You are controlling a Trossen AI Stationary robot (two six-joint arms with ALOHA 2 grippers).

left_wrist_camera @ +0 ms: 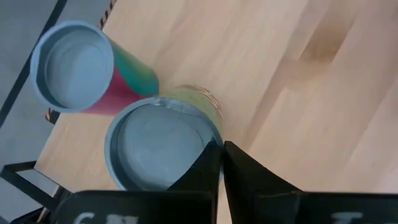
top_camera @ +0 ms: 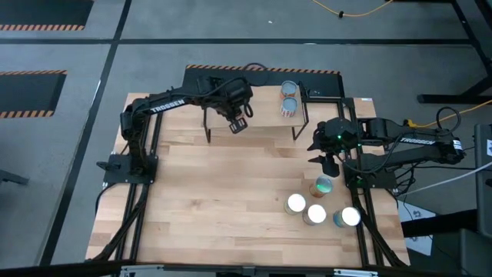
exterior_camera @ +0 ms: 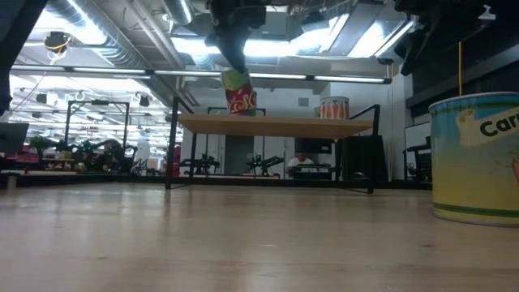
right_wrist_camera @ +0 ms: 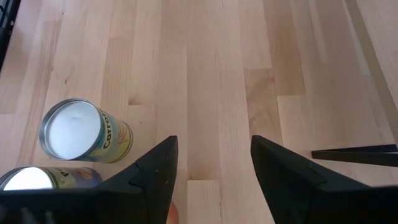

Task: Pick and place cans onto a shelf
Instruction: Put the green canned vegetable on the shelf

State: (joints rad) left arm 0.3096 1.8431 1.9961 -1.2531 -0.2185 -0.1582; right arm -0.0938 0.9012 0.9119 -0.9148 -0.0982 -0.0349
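The shelf (top_camera: 261,123) stands at the table's far edge, with two cans (top_camera: 289,97) on its right part. My left gripper (top_camera: 239,123) hovers over the shelf's left part, shut on a can with a yellow-green label (left_wrist_camera: 158,146). That can hangs tilted over the board in the low view (exterior_camera: 240,96). Another can with a pink and green label (left_wrist_camera: 78,68) stands close beside it. My right gripper (top_camera: 327,159) is open and empty above the table, just far of several cans (top_camera: 316,213) standing near the right front. Its wrist view shows two of them (right_wrist_camera: 73,129). My left gripper holds the can by its top rim (left_wrist_camera: 210,132), at the rim's side. One finger (left_wrist_camera: 202,168) lies over the lid inside the rim, and the other (left_wrist_camera: 249,177) is outside the wall. The fingers come from above, pointing down. The can hangs tilted; whether its base touches the board I cannot tell.
A can with a "Car…" label (exterior_camera: 478,158) stands very close to the low camera at the right. The shelf's thin black legs (top_camera: 208,131) stand on the tabletop. Bare wood lies across the table's middle and left (top_camera: 200,200).
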